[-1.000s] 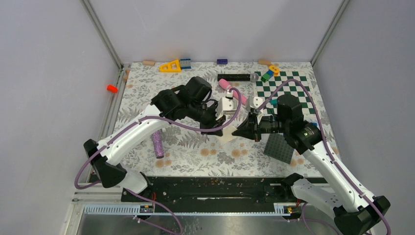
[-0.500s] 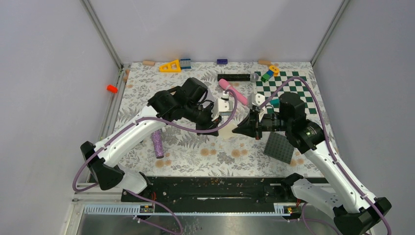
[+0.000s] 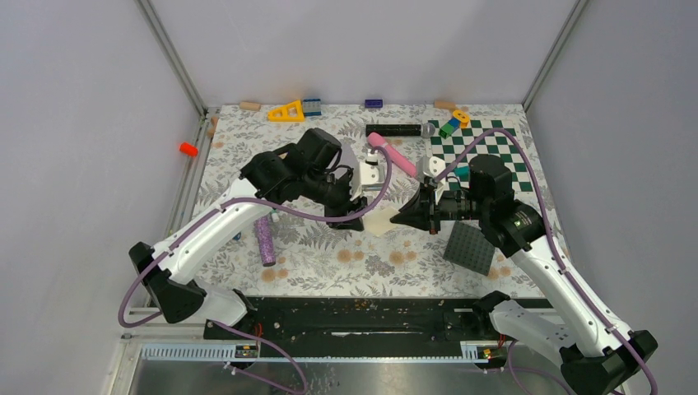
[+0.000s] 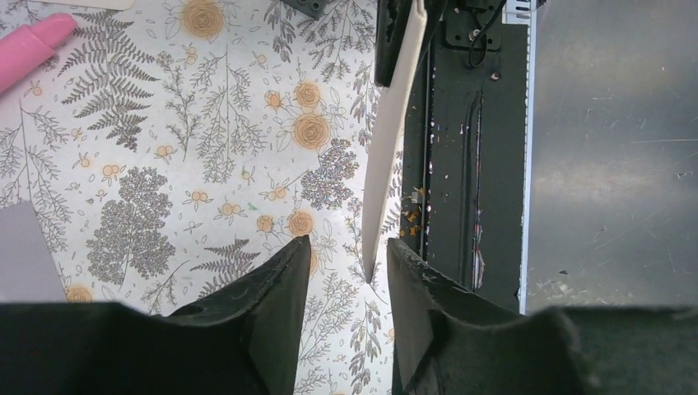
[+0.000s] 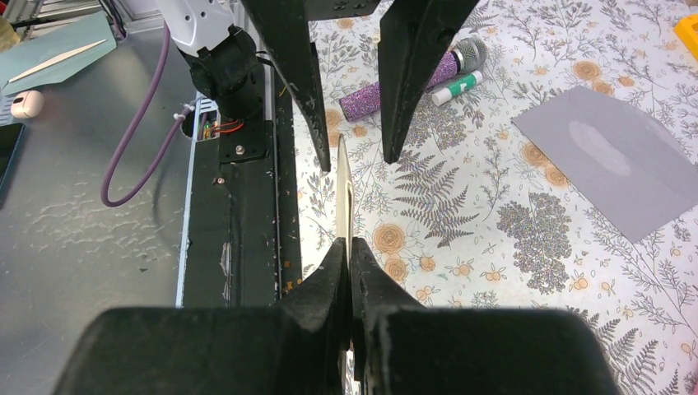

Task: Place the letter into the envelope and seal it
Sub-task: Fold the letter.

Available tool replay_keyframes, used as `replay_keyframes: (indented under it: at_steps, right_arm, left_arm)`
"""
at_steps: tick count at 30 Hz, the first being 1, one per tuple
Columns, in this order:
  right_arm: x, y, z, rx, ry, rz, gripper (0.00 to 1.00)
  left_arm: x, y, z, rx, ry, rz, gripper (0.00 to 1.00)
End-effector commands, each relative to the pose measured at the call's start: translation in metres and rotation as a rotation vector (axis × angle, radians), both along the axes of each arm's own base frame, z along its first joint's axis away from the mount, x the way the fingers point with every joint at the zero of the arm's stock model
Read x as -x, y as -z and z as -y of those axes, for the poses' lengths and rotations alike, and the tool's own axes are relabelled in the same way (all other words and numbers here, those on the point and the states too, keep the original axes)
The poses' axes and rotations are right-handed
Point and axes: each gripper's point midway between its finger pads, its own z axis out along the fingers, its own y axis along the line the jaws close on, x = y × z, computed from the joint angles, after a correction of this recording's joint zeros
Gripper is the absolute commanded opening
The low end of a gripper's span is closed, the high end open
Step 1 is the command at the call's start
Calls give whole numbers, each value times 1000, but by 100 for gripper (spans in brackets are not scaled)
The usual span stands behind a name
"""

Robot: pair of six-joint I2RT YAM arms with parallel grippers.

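The letter (image 5: 346, 193), a tan sheet seen edge-on, is pinched at one end by my right gripper (image 5: 347, 243), which is shut on it. In the top view the letter (image 3: 380, 220) hangs between the two grippers above the floral table. My left gripper (image 4: 346, 247) is open. The letter's (image 4: 395, 123) far corner reaches just between its fingertips, closer to the right finger (image 4: 407, 271), and neither finger presses it. The light grey envelope (image 5: 617, 164) lies flat on the table beyond the letter, and a corner of the envelope (image 4: 25, 247) shows at the left wrist view's left edge.
A pink cylinder (image 3: 392, 154) and a black bar (image 3: 393, 130) lie behind the grippers. A purple glitter microphone (image 3: 265, 241) lies left, a dark grey studded plate (image 3: 470, 248) right, and a green-and-white checkerboard (image 3: 486, 152) at back right. Small blocks line the back edge.
My left gripper has widened its jaws and drawn back leftward from the letter. The right gripper has stayed shut on the letter, shifting only slightly.
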Motion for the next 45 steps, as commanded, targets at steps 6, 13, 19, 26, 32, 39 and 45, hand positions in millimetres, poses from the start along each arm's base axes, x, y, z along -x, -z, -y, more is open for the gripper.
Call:
replay_keyframes:
  at_steps: [6,13,19,26,32,39,45]
  right_arm:
    - [0,-18,-2,-32,-17,31,0]
    - [1,-18,-2,-33,-24,26,0]
    - [-1,-25,-4,-42,-24,25,60]
    - [-11,-36,-13,-75,-21,-24,77]
    - [-17,-34,-21,-79,-40,-77,72]
    - [-12,-31,-22,-80,-71,-88,0]
    - [-10,-30,-17,-64,-65,-47,61]
  left_arm:
    - [-3,-24,9,69,15,13,25]
    - [-6,-22,17,72,12,-14,0]
    - [-6,-19,15,64,3,-11,0]
    - [2,-9,18,38,20,-23,0]
    - [5,-10,23,39,33,-20,0]
    - [4,-8,21,31,30,-15,0]
    - [3,-4,21,21,28,-15,0]
